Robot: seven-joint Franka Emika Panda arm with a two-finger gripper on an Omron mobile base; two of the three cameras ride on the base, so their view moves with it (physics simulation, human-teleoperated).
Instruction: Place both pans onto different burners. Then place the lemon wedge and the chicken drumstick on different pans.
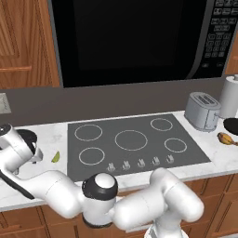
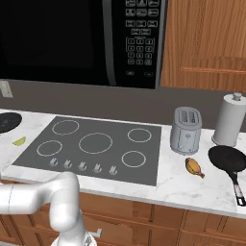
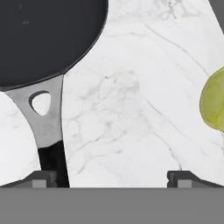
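Note:
In the hand view my gripper (image 3: 112, 179) is open above the marble counter, nothing between its fingers. One black pan (image 3: 43, 35) lies at the upper left there; its silver-and-black handle (image 3: 46, 127) runs down just inside the left fingertip (image 3: 43, 178). The lemon wedge (image 3: 214, 98) lies at the right edge, apart from the pan. From the base, this pan (image 2: 7, 121) and the lemon wedge (image 2: 19, 141) lie left of the cooktop's burners (image 2: 95, 142). The other pan (image 2: 228, 158) and the chicken drumstick (image 2: 193, 166) rest on the counter to the right.
A silver toaster (image 2: 186, 129) and a paper towel roll (image 2: 230, 120) stand behind the right pan. A microwave (image 2: 72, 38) hangs over the cooktop. Small knobs (image 2: 81, 166) line the cooktop's front edge. The arm (image 1: 60, 190) stretches low to the left along the counter front.

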